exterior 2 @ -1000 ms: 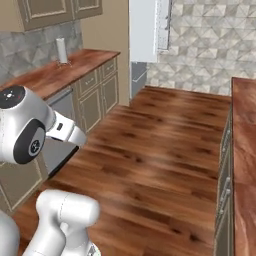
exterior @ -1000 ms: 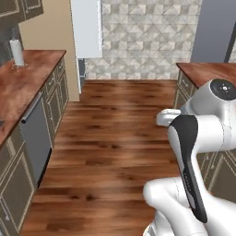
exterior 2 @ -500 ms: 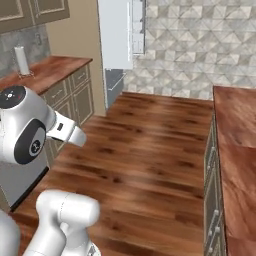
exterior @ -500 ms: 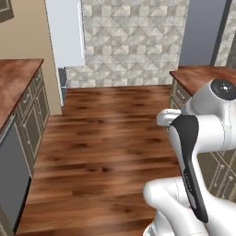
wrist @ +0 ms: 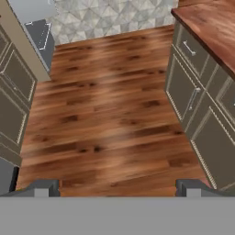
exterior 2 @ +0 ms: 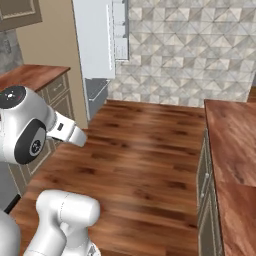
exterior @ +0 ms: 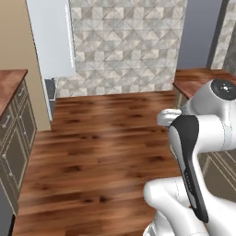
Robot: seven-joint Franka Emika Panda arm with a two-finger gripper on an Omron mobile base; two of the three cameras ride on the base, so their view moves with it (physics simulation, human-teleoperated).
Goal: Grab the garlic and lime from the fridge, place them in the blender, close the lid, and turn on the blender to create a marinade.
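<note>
A wide wooden floor (exterior: 106,143) of dark brown planks is seen between two rows of cabinets, and it takes most of the space in all three views. Behind it, a back wall (exterior: 129,46) covered with grey and beige patterned tiles is seen.

The fridge (exterior: 50,39) is found at the far left end of the floor, against the tiled wall and beside a tall beige panel (exterior 2: 47,45). Its door is seen open: pale door shelves (exterior 2: 119,30) are visible in the right base view, and a grey lower compartment (exterior 2: 96,92) is seen below them. In the hand view the lower part of the fridge is placed at the upper left corner (wrist: 39,32). What lies inside cannot be told.

On the left side, grey-green lower cabinets (exterior: 16,138) with a brown wooden counter (exterior 2: 30,75) are seen. On the right side, a second brown counter (exterior 2: 232,150) is carried by cabinets with thin metal handles (wrist: 193,98).

The white arm (exterior: 203,138) is held folded above the floor, well apart from the fridge. The gripper (wrist: 118,187) is seen in the hand view, where its two dark fingertips (wrist: 42,187) are placed far apart at the bottom; the claw is released and nothing is held between the fingers.
</note>
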